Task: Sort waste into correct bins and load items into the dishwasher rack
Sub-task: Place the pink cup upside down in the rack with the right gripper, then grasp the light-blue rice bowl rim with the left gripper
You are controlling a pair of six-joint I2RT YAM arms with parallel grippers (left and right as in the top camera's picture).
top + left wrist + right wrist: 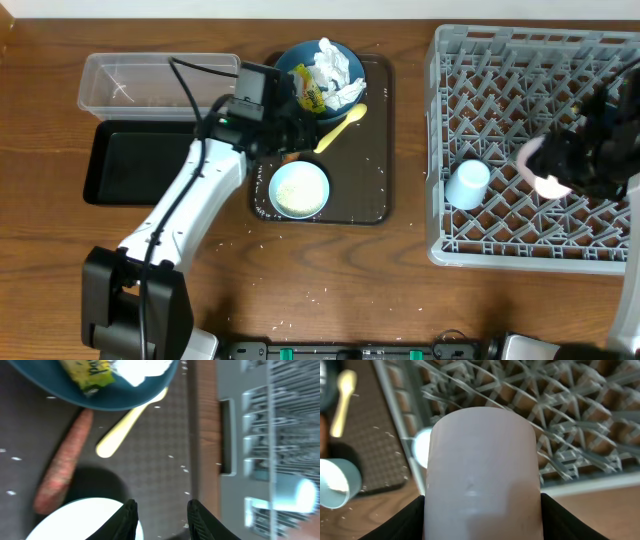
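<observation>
My left gripper (292, 137) hangs open over the brown tray, between the blue bowl (320, 72) and the white bowl of rice (299, 190). Nothing lies between its fingertips (161, 510). In the left wrist view the orange carrot piece (62, 467) and yellow spoon (125, 427) lie just ahead, beside the white bowl (75, 520). The blue bowl (100, 395) holds the wrapper (87, 372) and tissue (145, 367). My right gripper (482, 510) is shut on a small pink cup (482, 475) above the grey rack (540, 60). A second cup (468, 184) lies in the rack.
The clear tub (150, 82) and black tray (135, 165) sit side by side at the left, both under my left arm's reach. The brown serving tray (372, 150) carries scattered rice grains. A few grains lie on the wooden table near the front edge.
</observation>
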